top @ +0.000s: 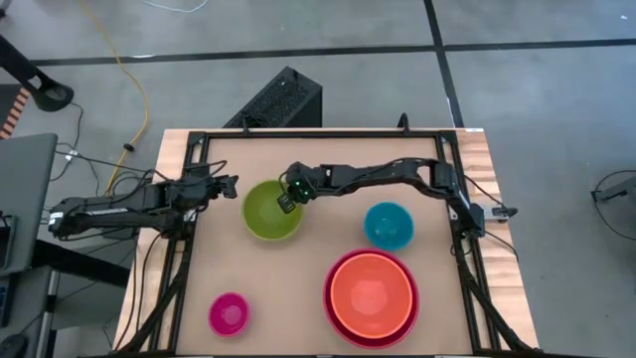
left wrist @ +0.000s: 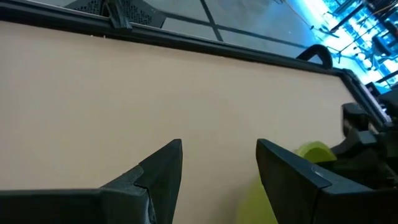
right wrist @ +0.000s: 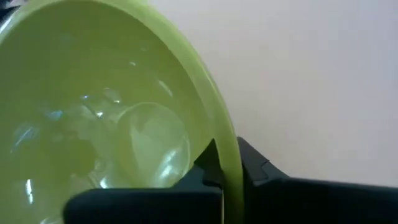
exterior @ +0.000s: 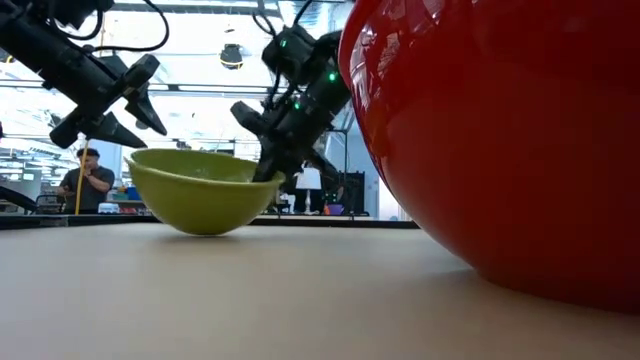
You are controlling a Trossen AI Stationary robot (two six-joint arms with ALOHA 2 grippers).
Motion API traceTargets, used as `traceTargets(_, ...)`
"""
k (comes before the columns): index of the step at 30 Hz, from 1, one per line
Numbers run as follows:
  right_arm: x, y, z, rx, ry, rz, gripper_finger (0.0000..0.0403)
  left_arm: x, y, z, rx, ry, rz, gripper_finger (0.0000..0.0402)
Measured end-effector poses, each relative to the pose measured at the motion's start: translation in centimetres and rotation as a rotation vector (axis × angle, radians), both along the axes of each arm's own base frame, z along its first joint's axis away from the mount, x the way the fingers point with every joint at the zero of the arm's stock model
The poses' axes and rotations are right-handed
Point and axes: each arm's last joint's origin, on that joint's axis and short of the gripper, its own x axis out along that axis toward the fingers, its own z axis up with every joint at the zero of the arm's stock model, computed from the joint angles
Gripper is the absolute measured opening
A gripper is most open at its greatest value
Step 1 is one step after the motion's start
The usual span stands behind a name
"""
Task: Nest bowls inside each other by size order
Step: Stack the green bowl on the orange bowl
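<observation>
A: The right end effector (top: 289, 202) has its fingers straddling the rim of the lime green bowl (top: 270, 212), one inside and one outside; in the right wrist view they look pinched onto the wall. What's the careful way to carry on?

B: I'd check the pinch is square on the rim before lifting. A glossy plastic wall probably slips if gripped at an angle. Then lift straight up, travel toward the lower right of the high view, and lower it centred over the orange bowl (top: 371, 290), which already sits inside the red bowl (top: 338, 316).

A: And the left end effector (top: 227, 185)?

B: It hangs above the worktop (top: 298, 298), fingers spread and holding nothing, just left of the green bowl. It should keep clear of the lift path.

A: Where are the others?

B: The blue bowl (top: 388, 225) is right of centre, close to the carry path, so pass above it. The pink bowl (top: 229, 313) is at the lower left, well apart.

A: How does the green one look?

B: Round, shiny, upright on the worktop, empty, with light glinting off its inside.
</observation>
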Motion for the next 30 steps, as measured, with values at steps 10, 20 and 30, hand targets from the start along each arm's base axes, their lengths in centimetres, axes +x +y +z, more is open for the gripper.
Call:
traceTargets(10,-3.5,-2.5,3.7,-0.013,0.121,0.016,0.0010,0.3,0.0,-0.2,-0.004,0.027,-0.009,0.0194)
traceTargets(20,-12.4,-2.6,13.4,-0.116,0.259,0.017,0.0011,0.6,0.1,-0.5,-0.006,0.063,-0.004,0.0194)
traceTargets(30,-20.8,5.1,20.6,-0.009,0.173,0.082,0.0011,1.3,0.3,-1.1,0.014,0.130,0.041,0.0194)
